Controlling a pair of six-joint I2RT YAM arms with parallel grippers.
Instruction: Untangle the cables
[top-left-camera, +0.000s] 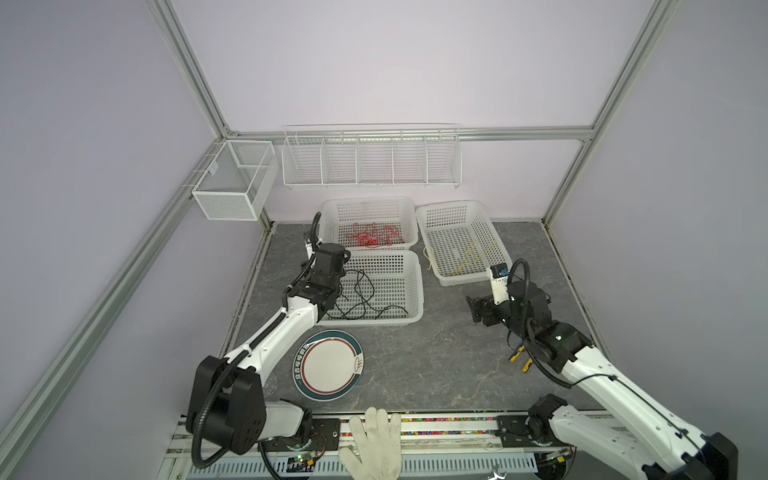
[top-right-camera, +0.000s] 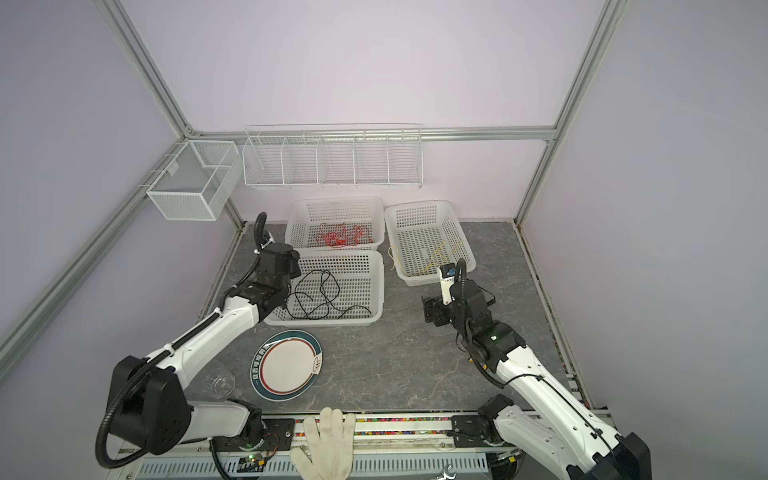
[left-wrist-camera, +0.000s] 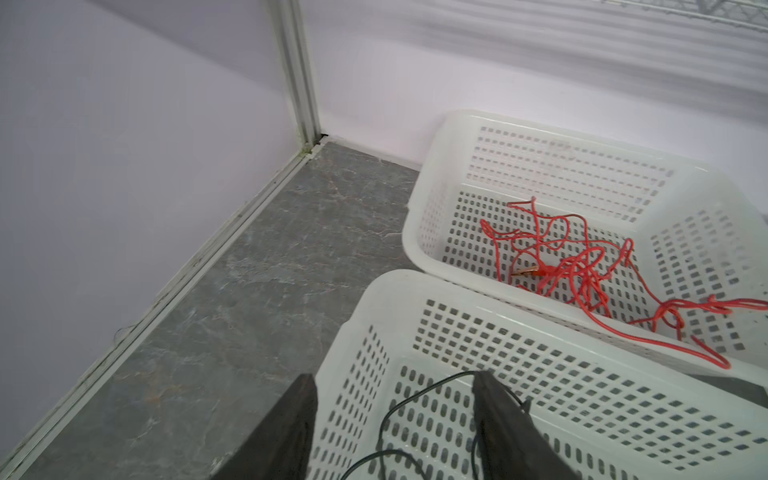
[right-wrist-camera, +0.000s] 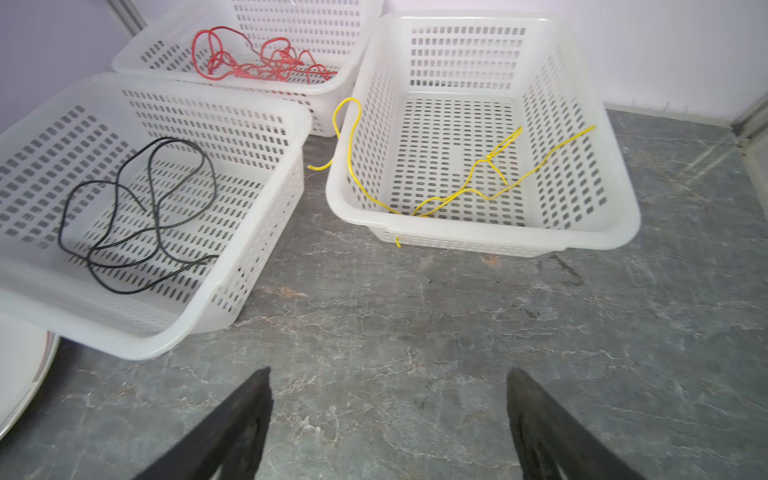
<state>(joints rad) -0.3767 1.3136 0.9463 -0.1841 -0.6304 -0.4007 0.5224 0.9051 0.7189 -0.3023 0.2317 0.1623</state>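
Observation:
Three cables lie in separate white baskets. A black cable (top-left-camera: 365, 299) (right-wrist-camera: 153, 208) is looped loosely in the front left basket (top-left-camera: 417, 286). A tangled red cable (top-left-camera: 374, 237) (left-wrist-camera: 582, 270) fills the back basket (top-left-camera: 370, 201). The yellow cable (top-left-camera: 465, 259) (right-wrist-camera: 457, 195) lies in the right basket (top-left-camera: 494, 232), with one end hanging over its left rim. My left gripper (left-wrist-camera: 395, 380) is open above the front basket's left rim, and the black cable (left-wrist-camera: 415, 399) lies loose below it. My right gripper (top-left-camera: 476, 309) (right-wrist-camera: 388, 370) is open over bare tabletop in front of the right basket.
A round plate (top-left-camera: 328, 365) lies near the front left and a clear glass (top-right-camera: 216, 380) stands beside the left arm. A white glove (top-left-camera: 376, 440) rests on the front rail. A wire rack (top-left-camera: 370, 158) and a mesh box (top-left-camera: 232, 178) hang on the walls.

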